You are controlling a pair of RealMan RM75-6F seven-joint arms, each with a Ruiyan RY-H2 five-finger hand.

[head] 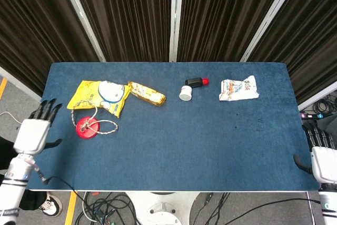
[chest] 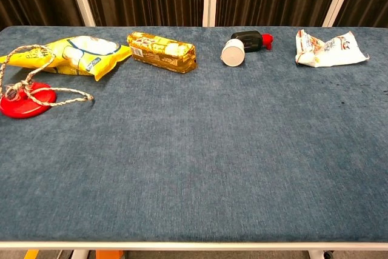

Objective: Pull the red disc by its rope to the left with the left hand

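Now the red disc [head: 87, 128] and rope [head: 100, 125] are seen right of the left hand [head: 32, 135], fingers spread, holding nothing, beyond the table [head: 174, 151] edge.

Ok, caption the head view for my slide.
Red disc with slack rope lying near the table's left edge; open left hand off to its side.

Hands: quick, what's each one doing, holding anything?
Left hand: open, fingers spread, holding nothing, off the table's left edge.
Right hand: at the right frame edge, nothing visible in it; open.
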